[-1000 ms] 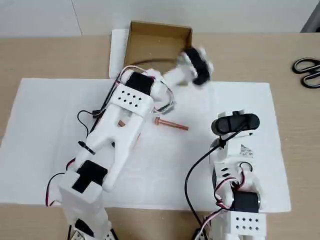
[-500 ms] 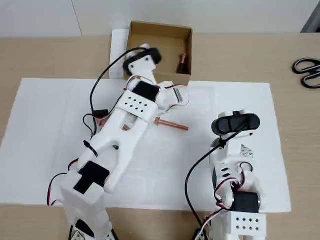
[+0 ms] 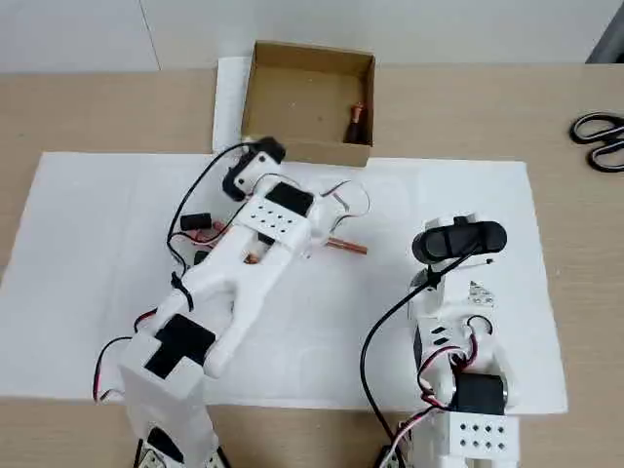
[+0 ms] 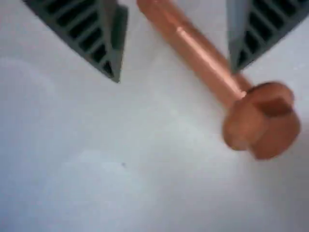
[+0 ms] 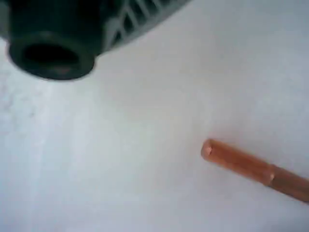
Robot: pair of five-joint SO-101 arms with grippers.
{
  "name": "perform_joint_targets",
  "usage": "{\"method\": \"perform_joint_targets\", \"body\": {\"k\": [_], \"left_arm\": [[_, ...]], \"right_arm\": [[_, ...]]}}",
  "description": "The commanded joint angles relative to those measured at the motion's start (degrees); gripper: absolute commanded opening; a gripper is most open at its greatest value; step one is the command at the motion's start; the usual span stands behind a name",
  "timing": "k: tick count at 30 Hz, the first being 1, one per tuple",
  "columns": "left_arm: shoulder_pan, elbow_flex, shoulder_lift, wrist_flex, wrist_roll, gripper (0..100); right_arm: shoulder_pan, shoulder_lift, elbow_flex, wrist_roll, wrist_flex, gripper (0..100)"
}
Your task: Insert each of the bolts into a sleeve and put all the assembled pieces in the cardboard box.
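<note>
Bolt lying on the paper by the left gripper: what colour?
The bolt is shiny copper-orange, shaft and head alike; clearest in the left wrist view.

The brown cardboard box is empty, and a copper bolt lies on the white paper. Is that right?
Not quite. The brown cardboard box is not empty: the high view shows a small copper-and-dark piece inside, against one wall. The copper bolt does lie on the white paper.
</note>
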State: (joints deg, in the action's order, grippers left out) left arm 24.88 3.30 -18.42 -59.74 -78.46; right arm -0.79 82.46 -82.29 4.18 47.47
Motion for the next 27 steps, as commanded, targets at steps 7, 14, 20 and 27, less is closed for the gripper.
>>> {"method": "perform_joint_targets", "body": {"k": [7, 14, 20, 27], "left_arm": [[0.88, 0.04, 0.44, -0.44, -4.66, 14], [-1.23, -0.31, -6.51, 3.16, -9.41, 14], [-2.37, -2.68, -9.23, 4.84, -9.23, 11], [-2.55, -13.49, -3.43, -2.73, -8.53, 1]], "right_arm": [[-0.31, 0.84, 0.35, 0.09, -1.54, 0.5], [-0.31, 0.84, 0.35, 0.18, -1.45, 0.5], [-0.31, 0.84, 0.53, 0.26, -1.36, 0.5], [-0.31, 0.92, 0.62, 0.35, -1.45, 0.5]]}}
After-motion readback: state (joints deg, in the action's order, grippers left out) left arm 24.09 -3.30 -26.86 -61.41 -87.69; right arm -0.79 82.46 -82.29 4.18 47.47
